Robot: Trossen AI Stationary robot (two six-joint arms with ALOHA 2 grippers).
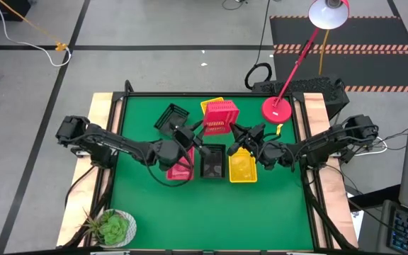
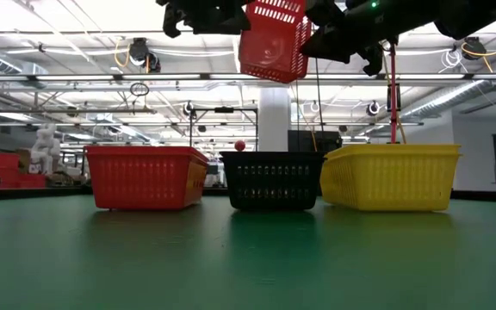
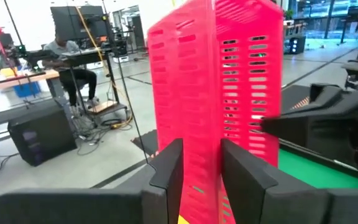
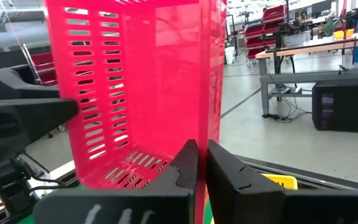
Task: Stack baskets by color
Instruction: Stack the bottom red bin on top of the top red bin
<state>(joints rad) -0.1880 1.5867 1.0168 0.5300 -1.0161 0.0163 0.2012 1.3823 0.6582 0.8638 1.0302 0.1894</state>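
A red basket hangs tilted above the table's far middle, between my two grippers. My right gripper is shut on it from the right. My left gripper comes from the left, and its fingers stand on either side of one wall of the basket. Below, a row of three baskets rests bottom-down on the green table: red, black and yellow. Farther back lie another black basket and a yellow one, the yellow partly under the lifted basket. My left gripper has a wall of the red basket, close to a corner, between its level fingers; whether the fingers touch it I cannot tell. My right gripper pinches a thin wall of the red basket at its edge between its two fingers, reaching level from the table's right. The basket is lifted clear of the table and tilted, its open side turned toward this gripper.
A red lamp stands with its round base at the table's far right corner. A potted plant sits at the near left corner. The near half of the green table holds nothing else.
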